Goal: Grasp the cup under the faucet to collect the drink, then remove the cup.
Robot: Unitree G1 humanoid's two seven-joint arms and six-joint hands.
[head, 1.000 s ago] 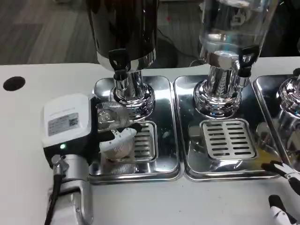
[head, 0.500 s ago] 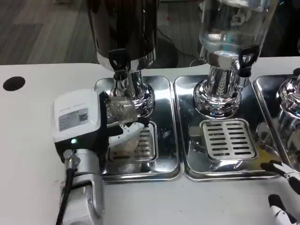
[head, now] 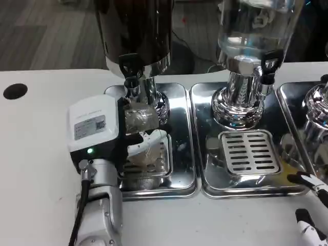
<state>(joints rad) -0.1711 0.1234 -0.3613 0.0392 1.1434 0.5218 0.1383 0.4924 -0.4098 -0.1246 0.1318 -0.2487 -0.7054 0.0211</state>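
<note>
A clear plastic cup (head: 139,119) stands over the left drip tray (head: 180,154), its mouth just below the black faucet (head: 129,66) of the dark dispenser (head: 136,31). My left hand (head: 110,133) grips the cup from the left, its white back facing up and its fingers wrapped around the cup's lower part above the grate. The fingertips of my right hand (head: 310,205) show at the lower right edge, spread apart and holding nothing.
A clear-tank dispenser (head: 251,46) stands over the middle drip tray (head: 248,154) with its slotted grate. A third dispenser base (head: 318,107) sits at the right edge. A black round hole (head: 15,91) marks the table at the far left.
My left hand has moved right and farther in with the cup, bringing it under the black faucet. The right hand has stayed at the lower right edge.
</note>
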